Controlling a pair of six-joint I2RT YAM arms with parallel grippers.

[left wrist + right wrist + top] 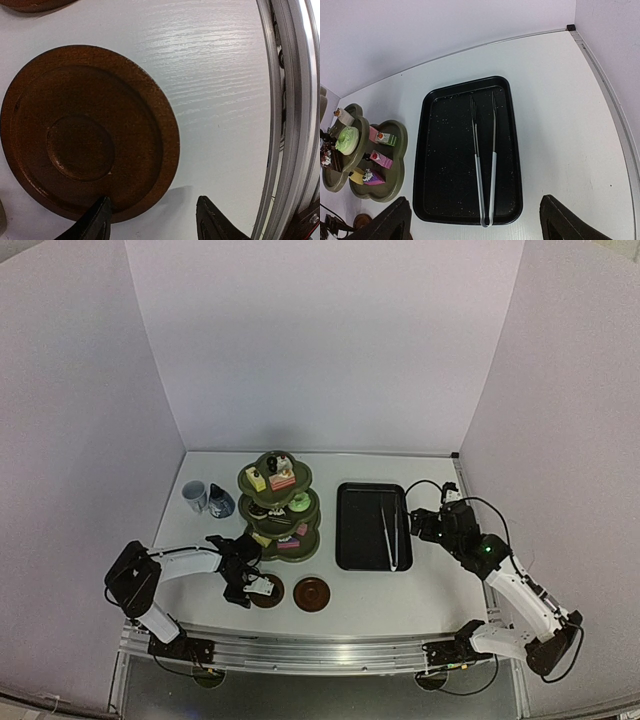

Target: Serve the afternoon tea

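L gripper [157, 222]: half open, grips nothing; one tip over rim of round brown saucer [85, 135].
R gripper [474, 199]: wide open, empty, above black rect. tray [445, 150] w/ thin white tongs [485, 165].
Olive-green 3-tier stand [280, 505]: behind saucer, holds cakes.
Surface: white table [215, 75], pale lilac walls [320, 340].

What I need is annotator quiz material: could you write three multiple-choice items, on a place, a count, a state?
1. The tongs lie: A in the black tray; B on the stand; C on a saucer.
2. Brown saucers: A one; B two; C four.
3. The right hand: A open, empty; B shut on tongs; C shut on a cup.
1 A, they rest inside it. 2 B, two by the near edge. 3 A, fingers apart, nothing between.
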